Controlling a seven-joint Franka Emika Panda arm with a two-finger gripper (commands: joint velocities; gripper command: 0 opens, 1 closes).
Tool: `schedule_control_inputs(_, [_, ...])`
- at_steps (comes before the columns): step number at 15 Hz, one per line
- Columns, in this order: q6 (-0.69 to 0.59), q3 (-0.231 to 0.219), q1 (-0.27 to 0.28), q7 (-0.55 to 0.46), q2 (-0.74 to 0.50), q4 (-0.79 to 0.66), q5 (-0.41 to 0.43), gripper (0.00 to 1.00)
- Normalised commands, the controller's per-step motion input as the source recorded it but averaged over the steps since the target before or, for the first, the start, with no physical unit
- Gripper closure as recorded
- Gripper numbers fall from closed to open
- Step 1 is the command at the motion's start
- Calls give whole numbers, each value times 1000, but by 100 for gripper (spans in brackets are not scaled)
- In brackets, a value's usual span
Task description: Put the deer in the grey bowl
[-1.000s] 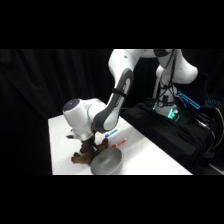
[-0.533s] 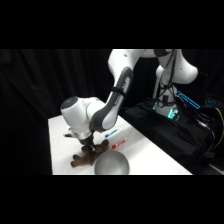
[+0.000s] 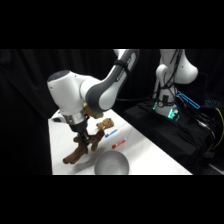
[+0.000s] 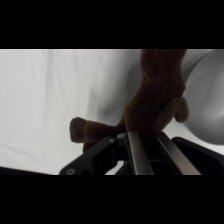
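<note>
Above the table (image 3: pixel 145 150), just left of the bowl (image 3: pixel 111 164), my gripper (image 3: pixel 81 142) is closed tight on the deer (image 3: pixel 80 150). Side view shows its legs dangling, one low end near the cloth, and a tan toy (image 3: pixel 105 124) behind. Wrist view shows only brown plush (image 4: pixel 155 95) pinched beside the bowl's wall (image 4: pixel 207 100).
</note>
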Motion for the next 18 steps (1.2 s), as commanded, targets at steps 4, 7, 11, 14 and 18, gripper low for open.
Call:
schedule_control_inputs(4, [-380, 13, 143, 83, -417, -101, -123, 95])
schedule_control_inputs(7, [-203, 85, 166, 107, -248, -89, -118, 95])
schedule_control_inputs(11, [-44, 109, 184, 144, -100, -114, -121, 95])
schedule_control_inputs(14, [71, 49, 94, 119, -3, -155, -135, 95])
schedule_control_inputs(18, [214, 4, -44, 31, 11, -194, -94, 95])
